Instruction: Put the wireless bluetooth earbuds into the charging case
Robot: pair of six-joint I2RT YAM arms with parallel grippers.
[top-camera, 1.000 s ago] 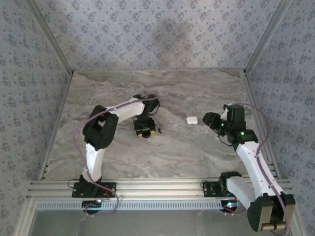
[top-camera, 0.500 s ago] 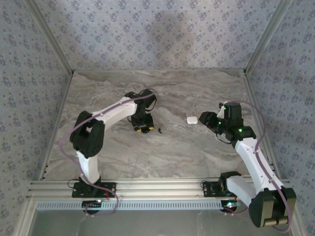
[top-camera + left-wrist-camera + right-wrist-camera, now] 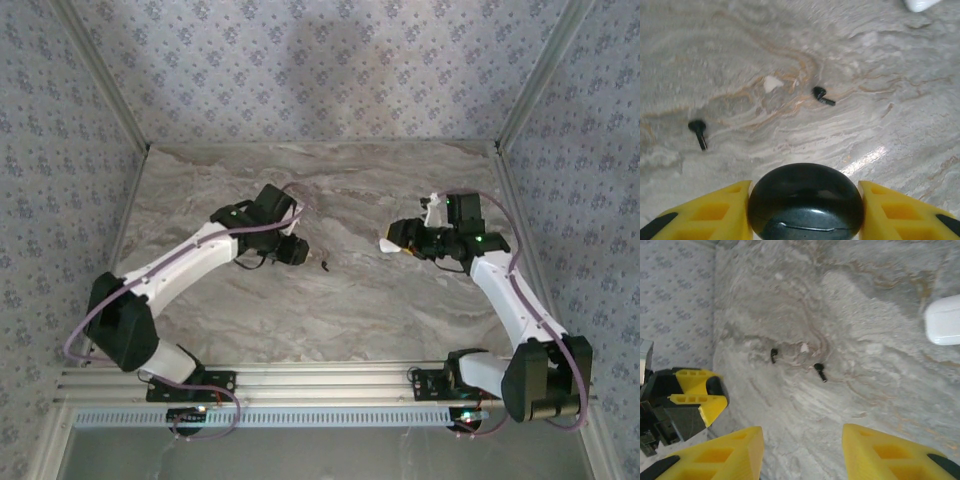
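My left gripper [image 3: 806, 201] is shut on a glossy black charging case [image 3: 806, 197] with its lid closed, held well above the marble table. Two black wireless bluetooth earbuds lie loose ahead of it, one earbud [image 3: 699, 132] to the left and the other earbud [image 3: 823, 96] farther off. From above, one earbud [image 3: 326, 266] shows as a dark speck right of my left gripper [image 3: 291, 252]. My right gripper [image 3: 802, 452] is open with nothing between its fingers, and it faces both earbuds [image 3: 820, 371]. My right gripper [image 3: 403, 243] hovers right next to a white charging case [image 3: 388, 245].
The white case [image 3: 944, 320] lies at the right edge of the right wrist view, and the left gripper's yellow fingers [image 3: 695, 395] show at its left. Patterned walls and metal rails [image 3: 300, 380] border the marble table [image 3: 330, 320].
The left arm has stretched out, its elbow swinging down-left, and its gripper moved slightly back with the black case. The right gripper has moved left, up to the white case.
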